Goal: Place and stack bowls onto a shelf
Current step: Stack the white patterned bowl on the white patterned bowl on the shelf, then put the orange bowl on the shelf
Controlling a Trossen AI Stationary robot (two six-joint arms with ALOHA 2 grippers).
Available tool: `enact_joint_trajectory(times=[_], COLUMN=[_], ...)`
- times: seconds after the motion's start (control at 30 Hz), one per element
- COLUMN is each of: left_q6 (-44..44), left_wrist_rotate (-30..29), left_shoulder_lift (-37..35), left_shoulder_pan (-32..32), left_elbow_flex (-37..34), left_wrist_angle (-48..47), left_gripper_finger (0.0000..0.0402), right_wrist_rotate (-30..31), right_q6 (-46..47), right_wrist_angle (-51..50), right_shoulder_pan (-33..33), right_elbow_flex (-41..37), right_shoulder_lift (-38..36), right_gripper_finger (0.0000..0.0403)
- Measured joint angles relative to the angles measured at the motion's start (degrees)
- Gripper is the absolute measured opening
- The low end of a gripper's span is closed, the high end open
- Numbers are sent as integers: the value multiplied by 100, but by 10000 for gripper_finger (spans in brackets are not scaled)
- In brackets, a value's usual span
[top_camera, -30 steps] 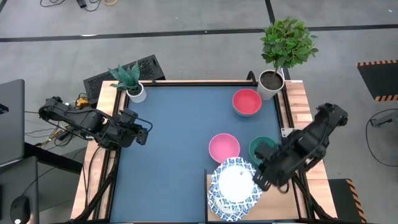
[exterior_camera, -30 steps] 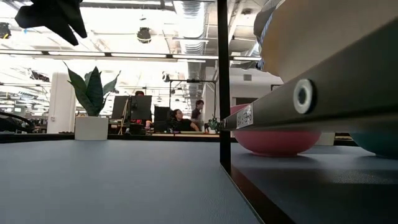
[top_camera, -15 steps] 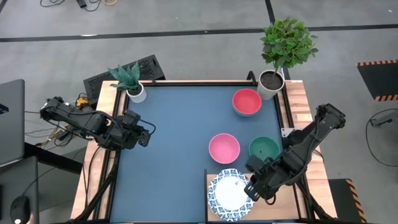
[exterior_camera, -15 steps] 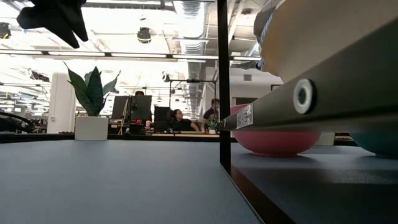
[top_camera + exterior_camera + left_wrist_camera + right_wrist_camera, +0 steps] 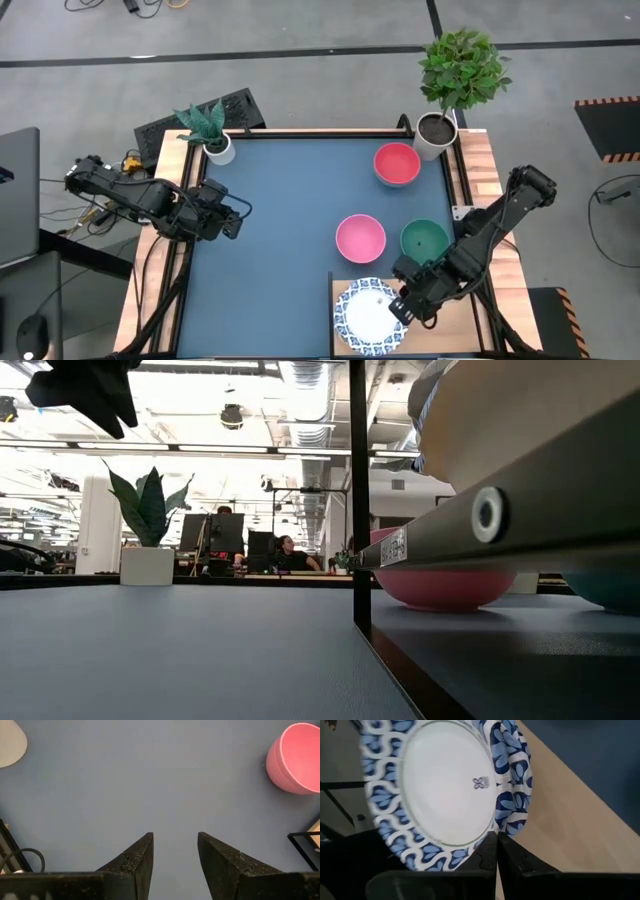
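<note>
right gripper (image 5: 400, 308): pinched on blue-rimmed plate stack (image 5: 368, 314), count hidden
left gripper (image 5: 174, 851): fingers apart, empty
shelf (image 5: 455, 325): cut off

We see a dark blue counter (image 5: 270, 220) with light wooden side edges. At its far left corner stands a spiky green plant in a white pot (image 5: 208, 133); the low view shows it too (image 5: 147, 530). At the far right corner a bushy leafy plant (image 5: 460, 68) grows from a white pot of dark soil. Left of the counter lies a grey laptop (image 5: 18, 195). Beyond the counter, people sit at desks (image 5: 285, 555) under ceiling lights.
</note>
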Motion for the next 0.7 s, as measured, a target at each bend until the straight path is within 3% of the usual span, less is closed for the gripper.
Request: enact_joint_trajectory(times=[0.27,0.7], left_q6=[56,48], left_wrist_rotate=[-27,-101], left_shoulder_lift=[0,0], left_shoulder_pan=[1,-1], left_elbow_flex=[0,0], left_wrist_angle=[0,0], left_gripper_finger=[138,138], right_wrist_rotate=[-40,-94], right_q6=[-5,-181], right_wrist_angle=[-4,-208], right_shoulder_pan=[-13,-177], right_elbow_flex=[0,158], right_shoulder_lift=[-2,-154], right_gripper_finger=[60,181])
